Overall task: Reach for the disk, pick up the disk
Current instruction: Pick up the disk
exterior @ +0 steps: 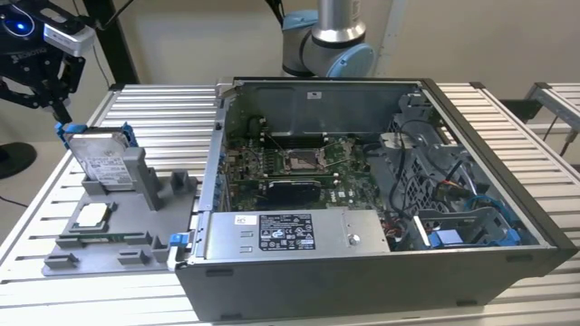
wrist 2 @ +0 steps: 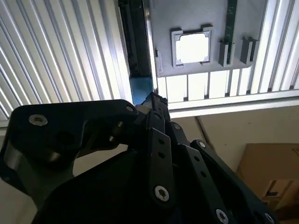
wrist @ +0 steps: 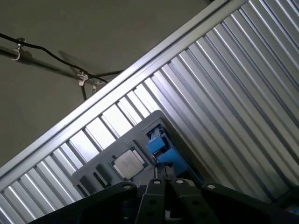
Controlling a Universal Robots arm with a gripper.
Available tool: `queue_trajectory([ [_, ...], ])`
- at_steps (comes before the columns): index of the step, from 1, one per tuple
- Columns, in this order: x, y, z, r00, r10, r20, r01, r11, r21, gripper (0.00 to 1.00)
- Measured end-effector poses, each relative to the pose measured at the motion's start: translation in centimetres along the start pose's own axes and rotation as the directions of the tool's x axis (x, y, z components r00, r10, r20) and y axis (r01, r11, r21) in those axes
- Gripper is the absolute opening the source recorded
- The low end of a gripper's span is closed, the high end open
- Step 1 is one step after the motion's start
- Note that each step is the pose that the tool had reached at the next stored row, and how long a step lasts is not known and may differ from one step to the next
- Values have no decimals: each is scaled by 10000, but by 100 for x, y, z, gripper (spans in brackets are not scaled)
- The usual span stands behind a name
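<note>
The disk [exterior: 102,161], a silver hard drive with a white label and blue rails, stands on edge in a slot of the grey holder [exterior: 109,248] at the exterior view's left. My black gripper [exterior: 62,121] comes down from above onto its upper corner. Its fingers are drawn together on the blue rail there. In the second wrist view the blue rail [wrist 2: 141,91] sits right at the gripper's [wrist 2: 154,100] tips. In the first wrist view the blue rail [wrist: 161,149] pokes out just past the gripper [wrist: 164,173].
A small square silver chip [exterior: 94,216] lies in the holder below the disk, seen also in both wrist views. An open computer case [exterior: 363,204] with a grey labelled box [exterior: 290,234] stands close on the exterior view's right. Everything rests on a slatted metal table [exterior: 154,109].
</note>
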State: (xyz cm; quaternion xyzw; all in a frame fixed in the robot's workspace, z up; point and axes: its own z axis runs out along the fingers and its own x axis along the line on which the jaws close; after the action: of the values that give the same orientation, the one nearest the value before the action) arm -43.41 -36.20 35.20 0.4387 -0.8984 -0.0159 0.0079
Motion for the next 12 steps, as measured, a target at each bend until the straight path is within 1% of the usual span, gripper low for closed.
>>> queue_trajectory([
  [5,0,0,0,9991,-416,-15,416,9991,0,0],
  [12,0,0,0,9959,-909,-35,909,9959,0,0],
])
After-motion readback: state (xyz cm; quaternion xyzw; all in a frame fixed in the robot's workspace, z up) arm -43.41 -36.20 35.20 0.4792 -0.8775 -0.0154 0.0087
